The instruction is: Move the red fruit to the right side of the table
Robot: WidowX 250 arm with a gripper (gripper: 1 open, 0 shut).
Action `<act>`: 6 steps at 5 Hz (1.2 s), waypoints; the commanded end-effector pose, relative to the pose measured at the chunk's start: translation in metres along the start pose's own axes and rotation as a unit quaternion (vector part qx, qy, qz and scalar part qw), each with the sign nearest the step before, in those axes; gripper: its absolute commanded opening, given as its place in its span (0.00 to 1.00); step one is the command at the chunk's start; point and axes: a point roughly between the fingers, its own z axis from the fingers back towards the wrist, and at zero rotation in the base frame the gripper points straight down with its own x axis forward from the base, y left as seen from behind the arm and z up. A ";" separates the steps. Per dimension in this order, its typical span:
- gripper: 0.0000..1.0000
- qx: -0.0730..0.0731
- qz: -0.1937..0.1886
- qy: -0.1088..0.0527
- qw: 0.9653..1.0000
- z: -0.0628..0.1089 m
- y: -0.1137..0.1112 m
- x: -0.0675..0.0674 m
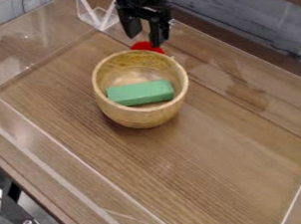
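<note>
Directly below and in front of the black two-fingered gripper [145, 33], the round wooden bowl [139, 105] blocks the near side. To its right, bare brown wood-grain table [245, 123] lies open up to the low clear acrylic wall [291, 213].

The red fruit [146, 47] showed only as a small patch behind the rim of the wooden bowl [139, 107], its lower part hidden by it; the fingers [128, 27] covered its top, and contact could not be told; the arm above the gripper [143, 33] was cut by the upper edge; the table [229, 162] was cut at the left and bottom edges.
</note>
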 end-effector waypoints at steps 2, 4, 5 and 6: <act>1.00 0.004 -0.011 -0.042 0.999 0.012 -0.002 0.003; 1.00 0.013 0.016 -0.058 0.998 0.024 -0.006 0.015; 1.00 0.026 0.048 -0.053 0.997 0.001 -0.006 0.004; 0.00 0.034 0.070 -0.051 0.996 -0.010 -0.005 0.004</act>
